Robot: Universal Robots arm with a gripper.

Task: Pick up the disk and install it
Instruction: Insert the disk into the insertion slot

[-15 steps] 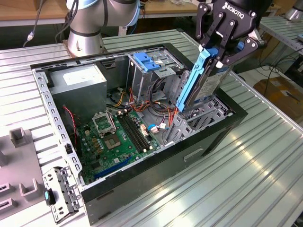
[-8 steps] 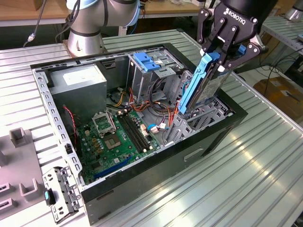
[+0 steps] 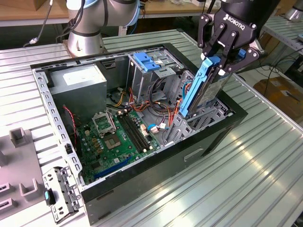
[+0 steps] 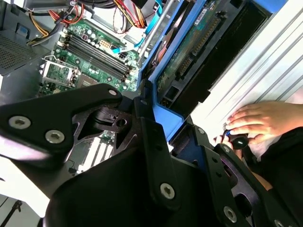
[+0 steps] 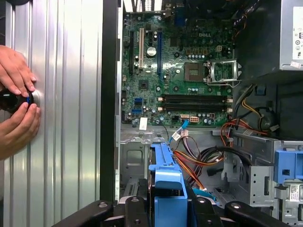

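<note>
- The disk (image 3: 208, 90) hangs tilted in the gripper (image 3: 230, 57). Its upper end sits between the fingers and its lower end is down at the mouth of the drive bay (image 3: 210, 118). Whether it rests on the bay's metal I cannot tell.
- The jaws are closed onto the disk's two flanks and stand only as far apart as the disk is wide. In the first wrist view its blue rail (image 5: 168, 189) runs out from between the black fingers.
- In the second wrist view the disk's green circuit-board face (image 4: 189, 52) shows, bordered by blue plastic.
- The computer case (image 3: 156, 189) lies open on its side.
  - The motherboard (image 3: 118, 137) covers its floor.
  - A grey power supply (image 3: 78, 82) fills the far corner at the exterior view's left.
  - A tall grey cage (image 3: 142, 78) with a blue tab stands near the bay.
  - Orange and red cables (image 3: 163, 111) bunch between cage and bay, close to the disk's lower end.
- The bay sits in the case's corner at the exterior view's right, with the black case wall just beside it, so room around the disk is narrow.
- Beyond that wall the slatted metal table (image 3: 246, 179) runs wide. In both wrist views a person's hands (image 5: 14, 71) (image 4: 260, 118) rest on it around a small dark object.
- At the exterior view's left, grey blocks (image 3: 19, 137) and a loose metal bracket (image 3: 59, 191) lie well apart from the gripper.
</note>
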